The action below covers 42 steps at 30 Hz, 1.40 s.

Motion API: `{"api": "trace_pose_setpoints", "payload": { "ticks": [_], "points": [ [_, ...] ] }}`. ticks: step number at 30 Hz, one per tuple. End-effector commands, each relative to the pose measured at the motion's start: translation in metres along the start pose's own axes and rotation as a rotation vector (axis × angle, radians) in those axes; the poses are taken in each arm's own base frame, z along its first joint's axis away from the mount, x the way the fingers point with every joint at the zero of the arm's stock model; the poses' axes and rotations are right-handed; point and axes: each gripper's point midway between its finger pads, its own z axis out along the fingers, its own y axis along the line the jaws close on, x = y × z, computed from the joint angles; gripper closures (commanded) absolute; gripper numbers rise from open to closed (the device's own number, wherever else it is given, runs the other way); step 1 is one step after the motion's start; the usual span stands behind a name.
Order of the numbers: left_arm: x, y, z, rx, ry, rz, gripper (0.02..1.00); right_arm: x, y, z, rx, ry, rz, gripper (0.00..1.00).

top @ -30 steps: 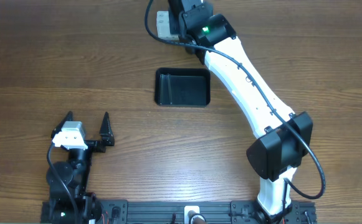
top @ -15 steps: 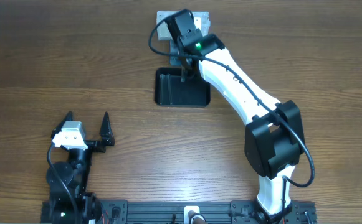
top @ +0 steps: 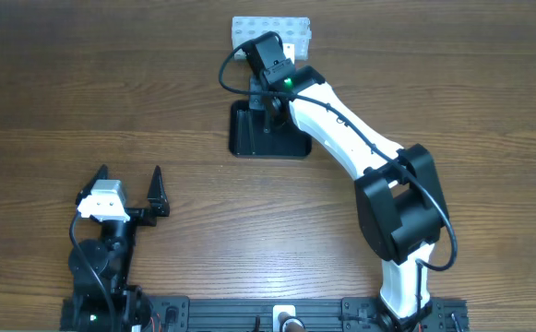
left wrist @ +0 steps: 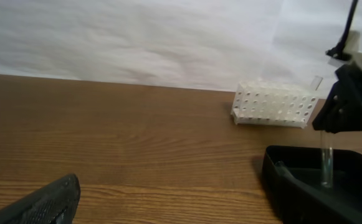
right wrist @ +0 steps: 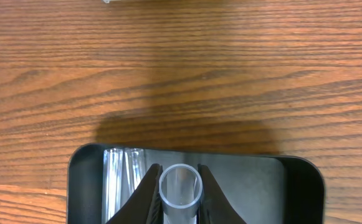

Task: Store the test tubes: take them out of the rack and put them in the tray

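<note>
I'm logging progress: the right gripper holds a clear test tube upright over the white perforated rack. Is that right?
No. The right gripper holds the clear test tube upright over the black rectangular tray, not the white perforated rack, as the right wrist view shows.

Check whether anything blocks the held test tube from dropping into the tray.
Nothing visible does. The right gripper holds the test tube upright over a bare part of the tray; the tubes already lying there sit to one side.
</note>
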Motion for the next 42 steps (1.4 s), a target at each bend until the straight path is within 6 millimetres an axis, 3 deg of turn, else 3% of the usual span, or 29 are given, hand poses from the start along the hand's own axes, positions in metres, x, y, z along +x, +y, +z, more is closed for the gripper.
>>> {"api": "trace_pose_setpoints", "payload": {
  "ticks": [1, 4, 29, 42],
  "points": [
    [0.002, 0.0, 0.0, 0.004, 0.003, 0.011, 0.018, 0.021, 0.004, 0.022, 0.014, 0.051, -0.015, 0.932],
    [0.002, 0.0, 0.0, 0.004, 0.003, 0.011, 0.018, 0.027, 0.001, 0.029, 0.026, 0.071, -0.008, 0.925],
    [0.002, 0.0, 0.0, 0.004, 0.003, 0.011, 0.018, 0.034, 0.012, 0.029, 0.015, 0.075, -0.03, 0.93],
    [0.002, 0.0, 0.0, 0.004, 0.003, 0.011, 0.018, 0.029, 0.012, 0.008, 0.014, 0.073, -0.036, 0.954]
  ]
}}
